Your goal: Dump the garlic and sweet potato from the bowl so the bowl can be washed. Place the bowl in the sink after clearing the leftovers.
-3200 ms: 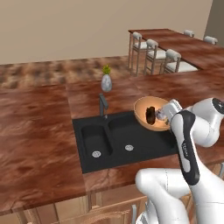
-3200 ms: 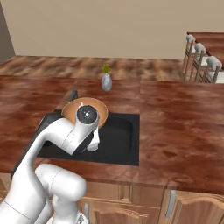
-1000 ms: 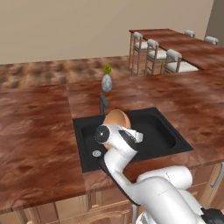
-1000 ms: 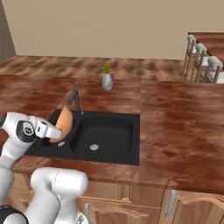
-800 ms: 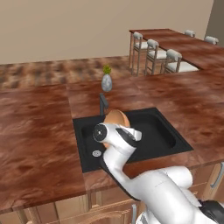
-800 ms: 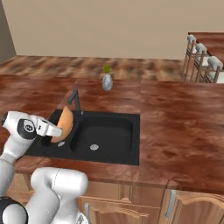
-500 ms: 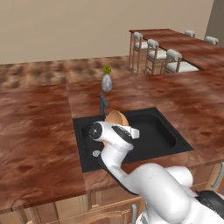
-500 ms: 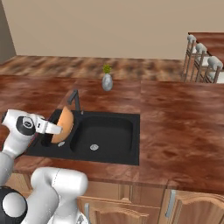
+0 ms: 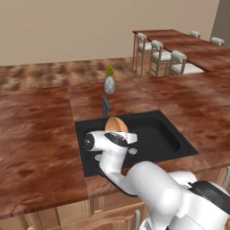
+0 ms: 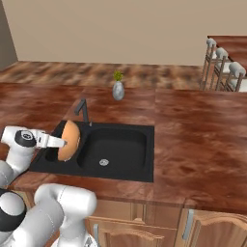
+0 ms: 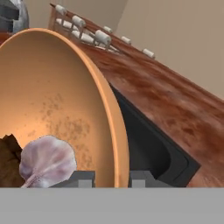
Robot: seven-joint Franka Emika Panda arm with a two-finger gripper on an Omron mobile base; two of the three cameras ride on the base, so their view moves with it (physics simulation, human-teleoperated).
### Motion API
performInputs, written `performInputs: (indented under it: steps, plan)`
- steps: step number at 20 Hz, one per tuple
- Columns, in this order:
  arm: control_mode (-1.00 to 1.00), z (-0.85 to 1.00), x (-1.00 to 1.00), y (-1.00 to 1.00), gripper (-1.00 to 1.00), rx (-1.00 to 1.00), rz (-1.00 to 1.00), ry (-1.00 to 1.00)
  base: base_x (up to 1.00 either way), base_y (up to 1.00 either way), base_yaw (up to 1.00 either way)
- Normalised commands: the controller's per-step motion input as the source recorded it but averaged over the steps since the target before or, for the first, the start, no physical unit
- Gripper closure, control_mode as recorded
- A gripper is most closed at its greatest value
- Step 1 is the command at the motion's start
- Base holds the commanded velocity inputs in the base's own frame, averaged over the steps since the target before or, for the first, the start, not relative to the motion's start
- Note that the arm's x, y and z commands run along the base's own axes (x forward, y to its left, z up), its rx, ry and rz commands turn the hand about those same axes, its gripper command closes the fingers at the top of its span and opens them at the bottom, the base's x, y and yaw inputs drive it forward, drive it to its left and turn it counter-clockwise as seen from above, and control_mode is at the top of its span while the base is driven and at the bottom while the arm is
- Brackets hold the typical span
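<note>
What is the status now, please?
Pincer shut on bowl rim, bowl tipped on edge over the sink. Garlic and sweet potato inside bowl. No obstruction seen.

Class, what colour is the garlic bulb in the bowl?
Whitish-lavender with faint purple veins; the garlic shows best in the hand view.

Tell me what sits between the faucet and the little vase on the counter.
Nothing: in the right base view, bare brown counter runs from the faucet to the vase. The left base view shows the same.
</note>
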Motion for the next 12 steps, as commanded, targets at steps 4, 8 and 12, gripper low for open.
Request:
performInputs:
  steps: [4,8,12]
  plan:
    - [-1.0,-0.09,0.23,0.33,1.0,-0.11,0.0,0.0,0.0,0.0,0.0]
    - [-1.0,-0.16,0.18,0.18,1.0,-0.16,0.0,0.05,0.0,0.0,0.0]
    - [-1.0,-0.04,0.28,0.0,1.0,-0.08,-0.02,0.08,0.0,0.0,0.0]
